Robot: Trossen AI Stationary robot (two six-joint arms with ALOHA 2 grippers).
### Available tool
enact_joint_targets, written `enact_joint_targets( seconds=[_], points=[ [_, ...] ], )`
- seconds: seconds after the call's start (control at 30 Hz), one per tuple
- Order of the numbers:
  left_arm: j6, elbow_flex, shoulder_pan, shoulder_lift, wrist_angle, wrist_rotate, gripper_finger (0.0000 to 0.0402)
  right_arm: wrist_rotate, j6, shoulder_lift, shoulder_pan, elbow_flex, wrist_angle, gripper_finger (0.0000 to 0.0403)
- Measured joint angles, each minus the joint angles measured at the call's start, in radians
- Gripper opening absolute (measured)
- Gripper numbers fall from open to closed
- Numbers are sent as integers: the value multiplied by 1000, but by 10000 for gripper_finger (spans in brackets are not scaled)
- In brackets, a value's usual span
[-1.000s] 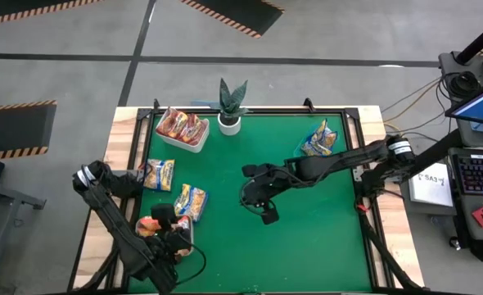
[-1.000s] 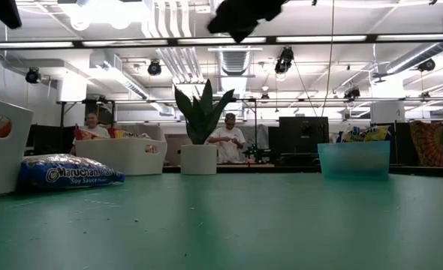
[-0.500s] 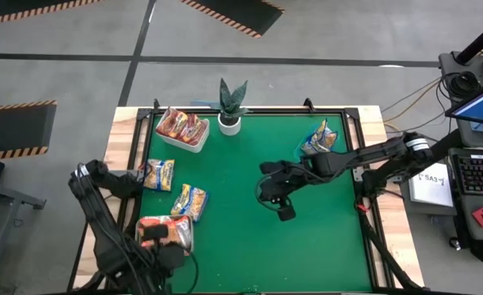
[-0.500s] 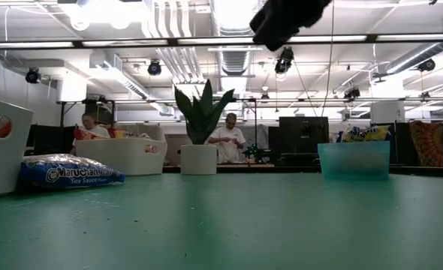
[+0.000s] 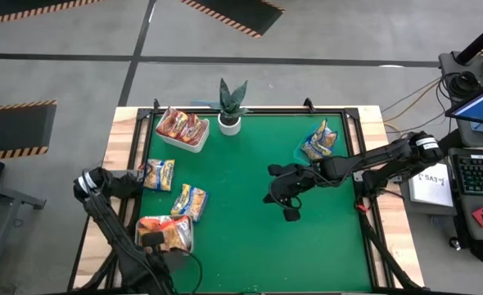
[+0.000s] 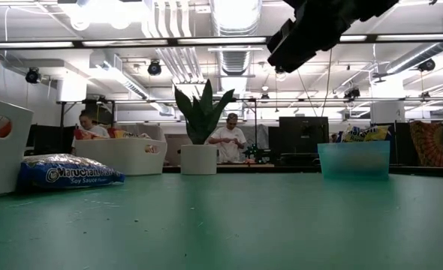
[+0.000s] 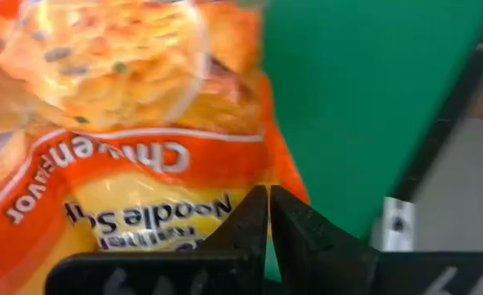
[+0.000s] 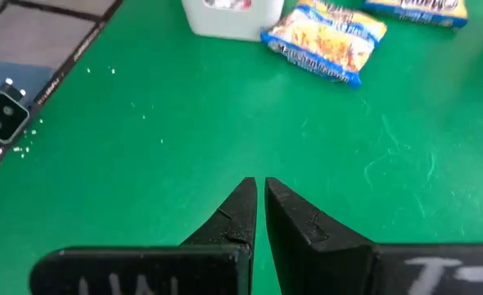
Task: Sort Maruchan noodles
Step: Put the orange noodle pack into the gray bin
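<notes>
Two loose blue-and-yellow packets (image 5: 190, 201) lie at mid-left of the high view, far from the right gripper (image 5: 288, 197), whose jaws are together above bare bench (image 5: 250, 246) at centre. The left gripper (image 5: 155, 240), jaws together over the orange packet (image 7: 127, 164) at lower left, is much nearer them.

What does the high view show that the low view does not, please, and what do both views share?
Only the high view shows the left tool over the orange packets in the near-left tray, the second loose blue-and-yellow packet, and the right tool from above, over bare mat. Only the low view shows two people in the room behind the table, and the ceiling lights. Both show the plant, the far tray, the blue bin and a blue-and-yellow packet lying on the mat.
</notes>
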Motion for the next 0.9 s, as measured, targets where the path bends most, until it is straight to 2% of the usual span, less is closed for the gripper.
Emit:
enact_joint_targets(
  seconds=[0.3, 0.6, 0.7, 0.9],
  points=[
    [-79, -20, 5, 0, -169, -37, 0, 0, 10, -31, 0, -9, 27, 18],
    [-107, -64, 3, -2, -150, -152, 0, 0, 71, -8, 0, -14, 37, 18],
    [-108, -87, 3, -2, -150, -155, 0, 1, 89, 16, 0, -15, 107, 18],
    [-103, -123, 2, -3, -153, -155, 0, 3, 103, 124, -7, -14, 404, 18]
  ],
)
